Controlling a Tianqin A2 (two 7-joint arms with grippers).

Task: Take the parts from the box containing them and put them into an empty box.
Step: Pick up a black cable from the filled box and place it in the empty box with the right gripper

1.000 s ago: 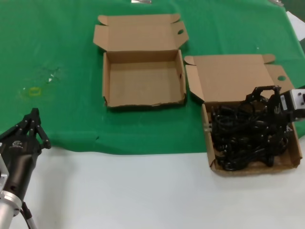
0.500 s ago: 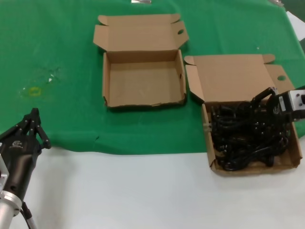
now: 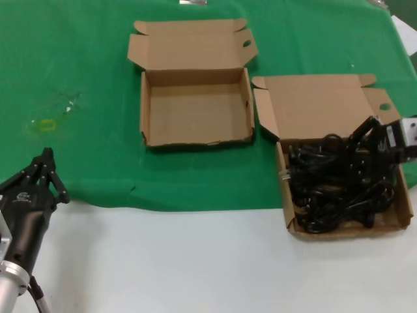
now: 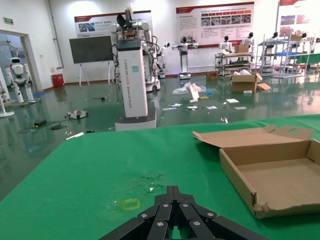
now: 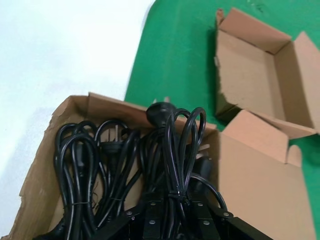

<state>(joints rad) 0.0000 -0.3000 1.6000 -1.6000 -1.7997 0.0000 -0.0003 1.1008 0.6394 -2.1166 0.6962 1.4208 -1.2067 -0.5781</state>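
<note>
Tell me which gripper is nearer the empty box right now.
Right. The right gripper is down in the box of cords, which sits just right of the empty box. The left gripper waits farther off, at the green cloth's near edge, to the empty box's left.

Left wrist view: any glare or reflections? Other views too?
Left wrist view: glossy floor mirrors lights, green cloth is matte. Head view: even light, no glare on the empty box. Right wrist view: white table bright, cords show slight sheen.

Black cords (image 3: 339, 186); plain brown cardboard boxes (image 3: 195, 111) on a green cloth (image 3: 78, 65) (faint yellow mark (image 3: 45, 124)), white table (image 3: 163, 261) beside it.
</note>
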